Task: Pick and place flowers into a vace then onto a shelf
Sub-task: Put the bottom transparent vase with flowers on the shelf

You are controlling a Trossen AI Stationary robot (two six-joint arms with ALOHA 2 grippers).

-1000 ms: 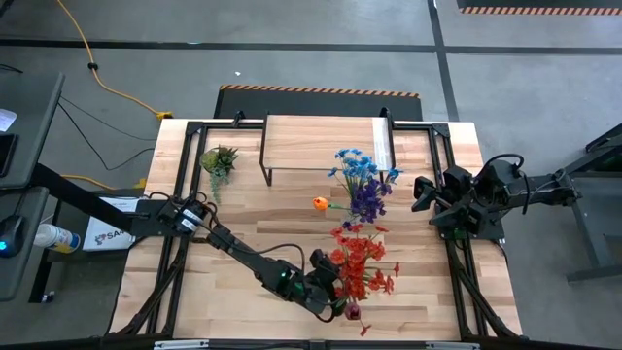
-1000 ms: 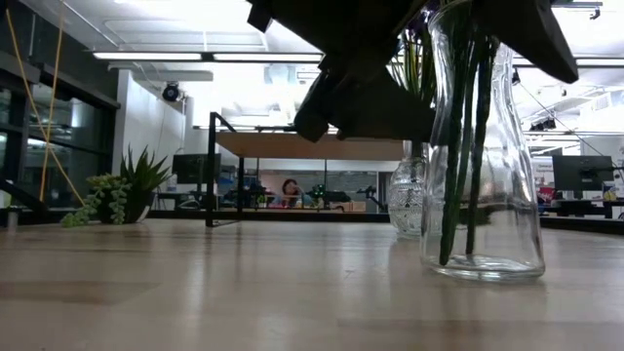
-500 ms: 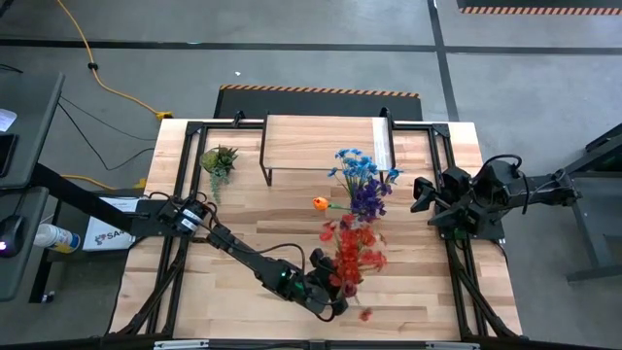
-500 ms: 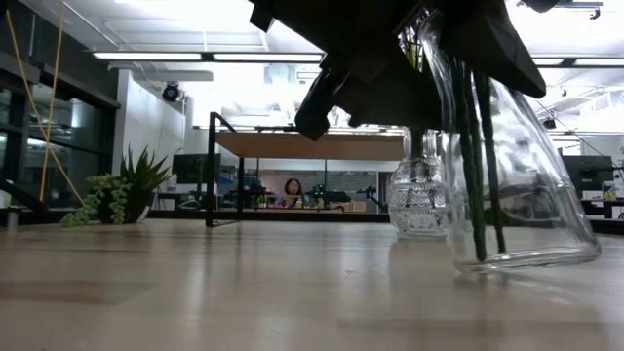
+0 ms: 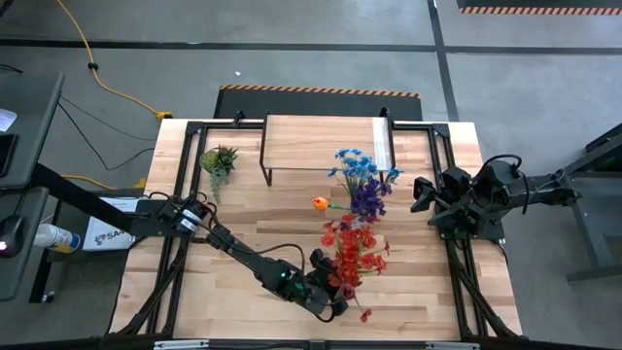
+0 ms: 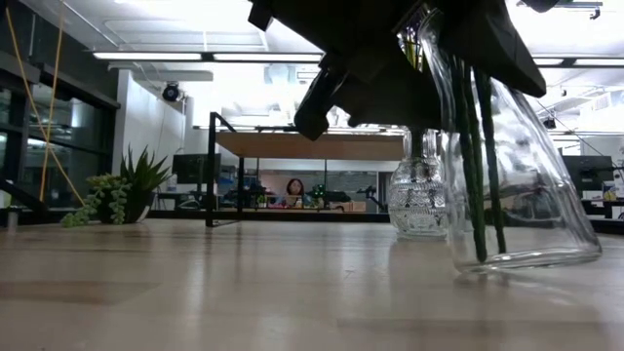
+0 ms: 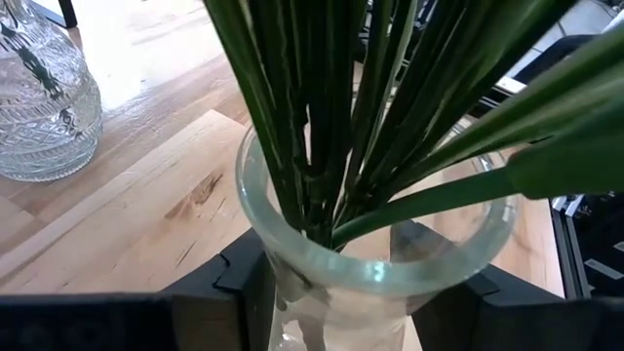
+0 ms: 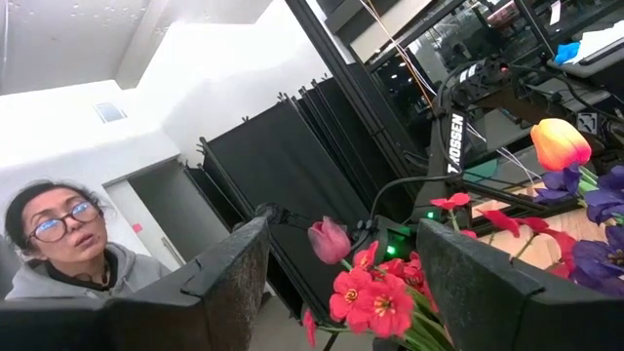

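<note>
Tilted since a second ago, the clear vase [image 6: 517, 195] of red flowers [image 5: 352, 255] leans toward the table's 9 o'clock, its base partly lifted, at 6 o'clock on the table [image 5: 243, 224]. Left gripper [image 7: 341, 292] clamps the vase's neck; right gripper [image 8: 341, 283], fingers apart and empty, waits at 3 o'clock. A slipping grip could topple the vase short of the shelf [image 5: 321, 141] at 12 o'clock.

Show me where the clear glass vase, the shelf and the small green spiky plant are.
clear glass vase [image 6: 526, 195]: low view, tilted body.
shelf [image 5: 321, 141]: high view, middle of board.
small green spiky plant [image 5: 220, 159]: high view, its leaves.
</note>
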